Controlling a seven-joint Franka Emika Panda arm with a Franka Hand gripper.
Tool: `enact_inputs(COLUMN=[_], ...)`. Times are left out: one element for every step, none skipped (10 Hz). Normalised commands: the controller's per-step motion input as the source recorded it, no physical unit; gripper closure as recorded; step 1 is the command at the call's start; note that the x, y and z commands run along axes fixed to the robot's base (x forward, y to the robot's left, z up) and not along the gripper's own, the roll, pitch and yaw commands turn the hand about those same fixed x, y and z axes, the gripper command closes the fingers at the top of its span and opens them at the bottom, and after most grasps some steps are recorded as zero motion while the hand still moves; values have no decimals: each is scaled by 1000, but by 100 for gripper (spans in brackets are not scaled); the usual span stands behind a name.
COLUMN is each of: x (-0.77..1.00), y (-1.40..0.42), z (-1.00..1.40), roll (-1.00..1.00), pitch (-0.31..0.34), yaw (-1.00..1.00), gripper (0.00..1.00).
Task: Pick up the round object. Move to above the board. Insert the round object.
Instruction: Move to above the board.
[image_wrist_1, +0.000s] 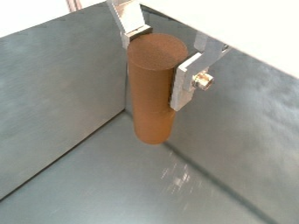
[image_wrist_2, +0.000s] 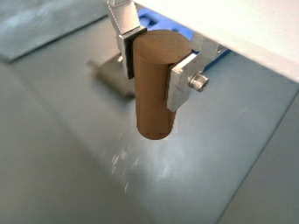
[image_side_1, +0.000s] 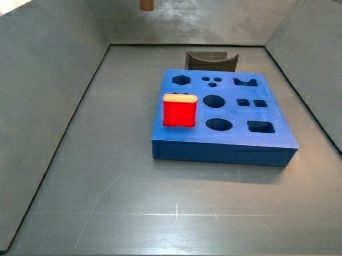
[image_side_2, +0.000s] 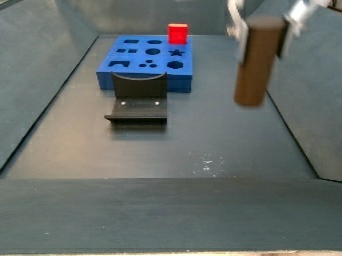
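My gripper (image_wrist_1: 160, 61) is shut on the round object (image_wrist_1: 152, 92), a brown wooden cylinder peg held upright by its upper part; both wrist views show this (image_wrist_2: 156, 87). In a side view the gripper (image_side_2: 267, 20) holds the peg (image_side_2: 258, 62) high above the grey floor, nearer the camera than the board (image_side_2: 174, 80) and off to its right. The board (image_side_1: 221, 150), a flat blue slab with several cut-out holes, lies on the floor. Only the peg's lower tip (image_side_1: 147, 4) shows at the other side view's top edge. A corner of the board (image_wrist_2: 158, 22) shows behind the fingers.
A red block (image_side_1: 179, 110) stands on the board near its left edge, and it also shows in a side view (image_side_2: 177, 34). The dark fixture (image_side_2: 138, 105) stands on the floor next to the board, also seen beyond it (image_side_1: 210, 60). Grey walls enclose the floor.
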Motion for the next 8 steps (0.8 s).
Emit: enact_inputs(x=[165,163,161,161,160,161,163,164], y=[-1000,-1000,-1000,-1000,-1000,-1000,-1000,-1000], z=[268,268,275,275,276,279,282,283], roll=[-44,-44,-36,-33,-24,-16,-26,-18], pitch=[-68,-23,-1,3,30,43,60,66], yaw=[-72,-34,-10,-8,2,5,5,6], gripper=[100,100,100,100,100,100,100,100])
